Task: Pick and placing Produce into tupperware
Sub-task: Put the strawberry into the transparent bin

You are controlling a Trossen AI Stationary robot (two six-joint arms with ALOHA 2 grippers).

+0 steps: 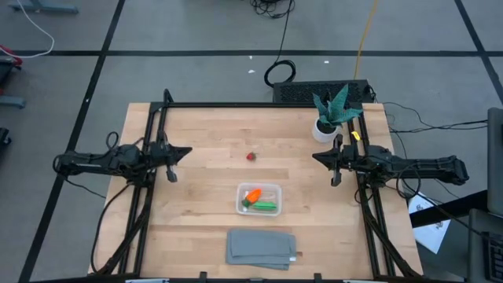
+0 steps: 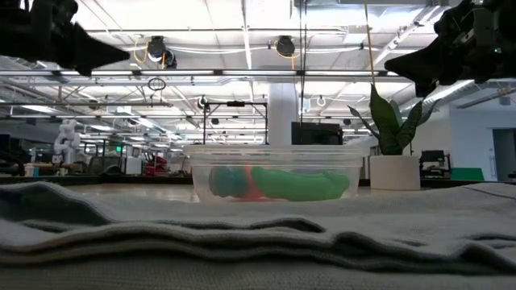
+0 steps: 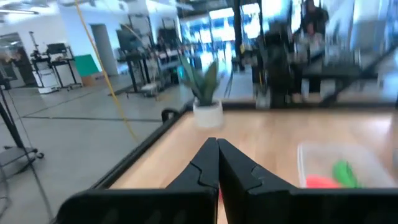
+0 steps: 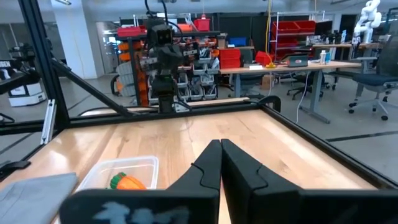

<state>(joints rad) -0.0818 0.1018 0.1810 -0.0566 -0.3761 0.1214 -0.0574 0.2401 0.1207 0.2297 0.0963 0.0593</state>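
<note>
The clear tupperware (image 1: 258, 198) sits just below the table's centre, and two of the three produce pieces are already in it: the orange carrot-like piece (image 1: 252, 196) and the elongated green piece (image 1: 267, 207), lying side by side against each other, which reads as dropped in rather than arranged. One piece is out: the small round red one (image 1: 251, 156), alone on the bare wood at about twelve o'clock from the container, well apart from it. So two in, one to go, by the look of it.

At six o'clock from the tub lies one folded grey cloth (image 1: 262, 248), near it but not touching. One potted plant (image 1: 332, 116) stands out at two o'clock, clear of the work.

Two arms, both out wide, only the right one still. The left gripper (image 1: 174, 163) hangs at nine o'clock, fingers pressed together and empty. The right gripper (image 1: 335, 167) mirrors it at three o'clock, fingers likewise together on nothing. Neither is near the red piece.
</note>
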